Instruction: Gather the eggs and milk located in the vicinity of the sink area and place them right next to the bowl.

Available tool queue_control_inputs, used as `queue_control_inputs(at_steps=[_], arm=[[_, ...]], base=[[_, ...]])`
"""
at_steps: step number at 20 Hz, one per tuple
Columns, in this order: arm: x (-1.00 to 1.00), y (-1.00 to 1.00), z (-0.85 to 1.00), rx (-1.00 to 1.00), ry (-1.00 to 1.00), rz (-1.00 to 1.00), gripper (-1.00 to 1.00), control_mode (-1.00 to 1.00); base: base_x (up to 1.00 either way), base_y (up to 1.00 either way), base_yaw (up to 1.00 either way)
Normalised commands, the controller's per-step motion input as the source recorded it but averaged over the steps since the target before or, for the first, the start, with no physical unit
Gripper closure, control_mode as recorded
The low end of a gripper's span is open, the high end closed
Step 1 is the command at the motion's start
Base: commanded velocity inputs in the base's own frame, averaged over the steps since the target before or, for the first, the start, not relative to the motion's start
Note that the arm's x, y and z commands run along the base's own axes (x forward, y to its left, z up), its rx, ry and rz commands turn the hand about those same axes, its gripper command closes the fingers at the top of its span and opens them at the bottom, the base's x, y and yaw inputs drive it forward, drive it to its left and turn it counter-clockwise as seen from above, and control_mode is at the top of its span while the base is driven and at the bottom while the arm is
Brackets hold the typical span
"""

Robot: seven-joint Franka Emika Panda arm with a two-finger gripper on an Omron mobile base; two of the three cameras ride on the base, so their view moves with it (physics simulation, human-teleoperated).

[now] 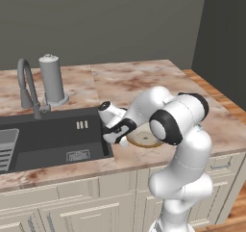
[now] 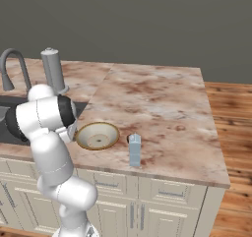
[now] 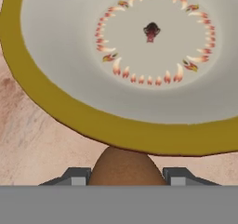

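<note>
Brown egg clamped in gripper, long axis toward bowl | milk upright right of bowl | sink left

The white arm folds forward and low, its jaws closed around a brown egg.

Two eggs, brown and oval. One cream bowl with a tan-gold rim. One pale blue-grey milk carton. One dark sink with one arched grey faucet. One tall grey cylinder with a white cap. One marbled surface carries them all.
</note>
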Motion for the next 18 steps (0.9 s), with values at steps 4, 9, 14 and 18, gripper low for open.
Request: queue_control_inputs(at_steps=[4, 9, 14, 18], arm=[[0.05, 0.00, -0.20, 0.00, 0.00, 0.00, 1.00, -1.00], [0.00, -0.01, -0.16, 0.00, 0.00, -0.03, 1.00, -1.00], [0.00, -0.23, -0.18, 0.00, 0.00, -0.08, 1.00, -1.00], [0.00, -0.34, -0.18, 0.03, 0.00, -0.09, 1.00, -1.00]], base=[[0.00, 0.00, 0.00], [0.00, 0.00, 0.00], [0.00, 0.00, 0.00], [0.00, 0.00, 0.00]])
